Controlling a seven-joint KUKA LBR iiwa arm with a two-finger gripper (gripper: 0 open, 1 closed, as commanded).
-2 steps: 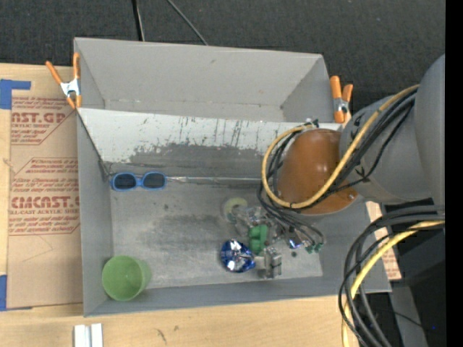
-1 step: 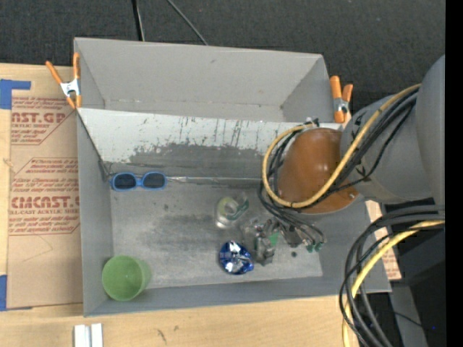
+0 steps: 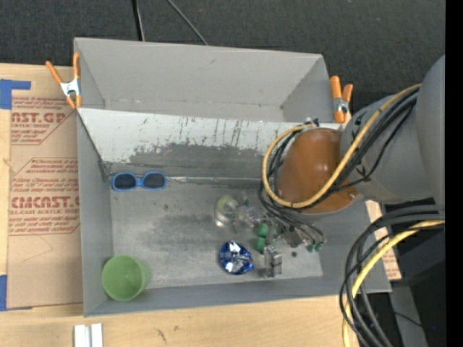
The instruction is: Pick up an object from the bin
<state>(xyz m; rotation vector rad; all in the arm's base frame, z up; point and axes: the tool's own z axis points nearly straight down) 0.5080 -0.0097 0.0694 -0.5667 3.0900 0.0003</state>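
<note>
My gripper (image 3: 272,256) hangs low over the bin's front right part, below the arm's orange cover. Just to its left lies a small crumpled blue-and-white thing (image 3: 235,258), close beside the gripper; I cannot tell whether they touch. A pale, clear roundish thing (image 3: 227,208) lies a little farther back and to the left, near the bin's middle. Nothing shows as held.
Blue sunglasses (image 3: 137,181) lie at the back left of the floor, against the sloping wall. A green cup (image 3: 124,277) sits in the front left corner. The arm and its cables cover the bin's right side.
</note>
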